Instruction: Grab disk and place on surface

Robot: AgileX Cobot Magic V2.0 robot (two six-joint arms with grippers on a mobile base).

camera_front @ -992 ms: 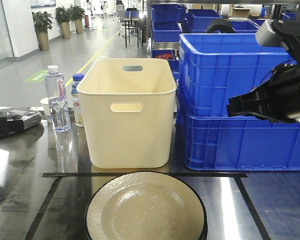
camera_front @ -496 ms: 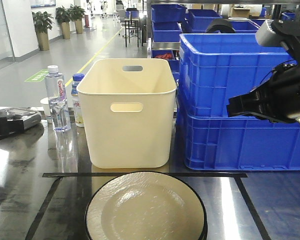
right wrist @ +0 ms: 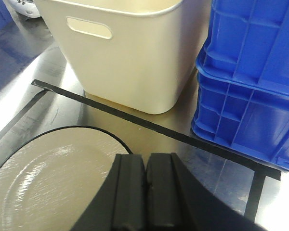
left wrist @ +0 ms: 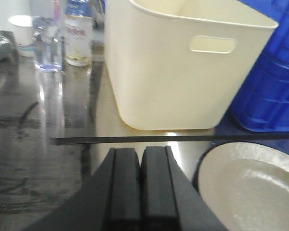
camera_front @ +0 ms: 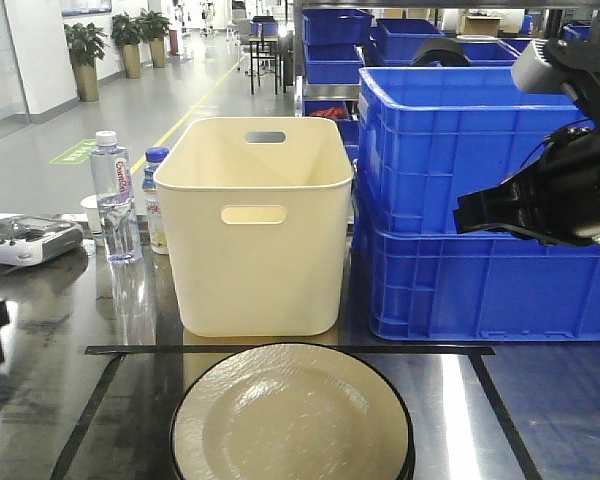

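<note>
Lower left of the right wrist view lies the disk point(right wrist: 48, 178), just beside the right gripper point(right wrist: 147, 180) (jaws together, empty), seemingly the nearer arm.

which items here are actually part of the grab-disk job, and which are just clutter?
Job:
- disk, cream with a dark rim
- surface, glossy dark tabletop with black tape lines
- left gripper and right gripper, jaws closed, both empty

Clutter:
- cream bin
- blue crates
- water bottles
- paper cup
- grey handheld controller
</note>
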